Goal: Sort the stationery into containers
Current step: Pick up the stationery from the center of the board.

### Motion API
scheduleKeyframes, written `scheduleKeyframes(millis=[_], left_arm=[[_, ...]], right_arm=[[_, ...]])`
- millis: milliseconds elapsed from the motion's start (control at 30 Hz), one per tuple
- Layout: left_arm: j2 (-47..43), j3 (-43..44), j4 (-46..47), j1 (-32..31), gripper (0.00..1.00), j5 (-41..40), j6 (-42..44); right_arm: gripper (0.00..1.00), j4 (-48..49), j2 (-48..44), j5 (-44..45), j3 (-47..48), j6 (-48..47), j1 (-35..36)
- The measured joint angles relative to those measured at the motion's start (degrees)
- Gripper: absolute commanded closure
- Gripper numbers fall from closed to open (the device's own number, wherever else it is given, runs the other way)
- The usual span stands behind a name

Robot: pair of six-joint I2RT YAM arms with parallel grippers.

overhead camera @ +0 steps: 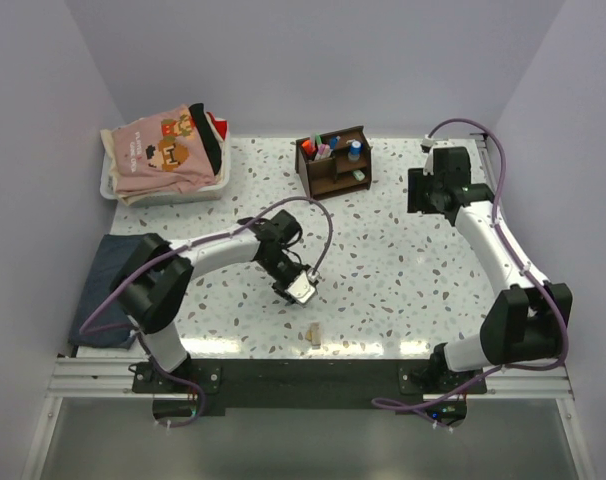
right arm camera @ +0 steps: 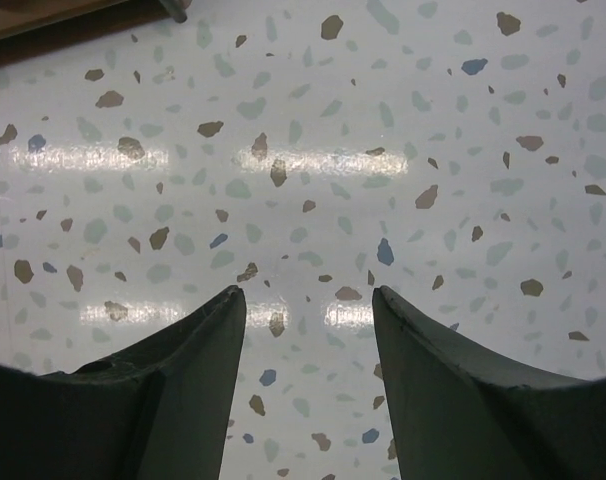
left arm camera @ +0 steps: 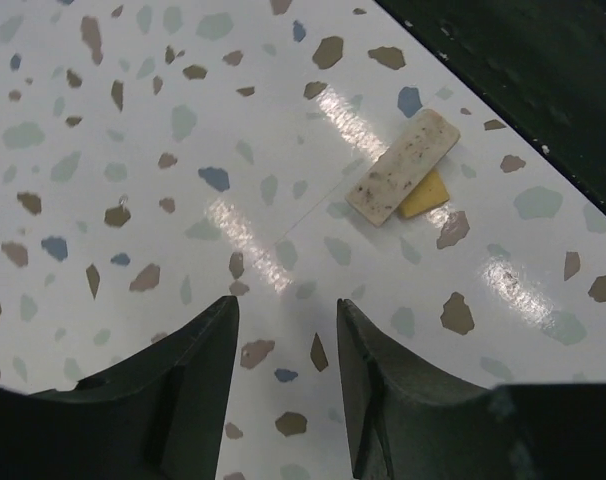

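The pens are stood in the brown organizer at the counter's far side. Left jaws and right jaws are held parted, with nothing gripped. A pale flat piece, possibly an eraser, is seen ahead of the left jaws.

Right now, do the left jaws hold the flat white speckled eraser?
No, the eraser lies on the table ahead of the empty, parted jaws.

No readable text; pink shirt print perhaps lettered.
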Motion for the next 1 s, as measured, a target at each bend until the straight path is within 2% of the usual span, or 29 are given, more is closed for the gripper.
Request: scheduleKeyframes(millis=[200,333,667,900,1000], left_arm=[[8.7,8.3,-14.0,-2.7,0.6,2.5,18.5],[10.7,10.0,-19.4,-4.3,0.59,2.5,24.2],[12.2,12.2,-24.6,-7.1,0.56,2.2,28.0],[15.9,14.4,-26.6,-8.3,0.58,1.6,28.1],[16.7,15.3,-27.0,-8.7,0.62,1.2,28.1]], right_arm=[[0.43,-0.3,-1.3,-3.6,-4.9,-0.3,-1.1],[0.43,-0.5,-2.7,-4.6,-7.3,-0.3,-1.6],[0.43,0.0,-6.7,-7.0,-10.4,-0.3,-2.2],[0.43,0.2,-7.0,-7.3,-11.8,-0.2,-2.6],[0.43,0.1,-7.7,-7.3,-12.1,-0.2,-2.8]])
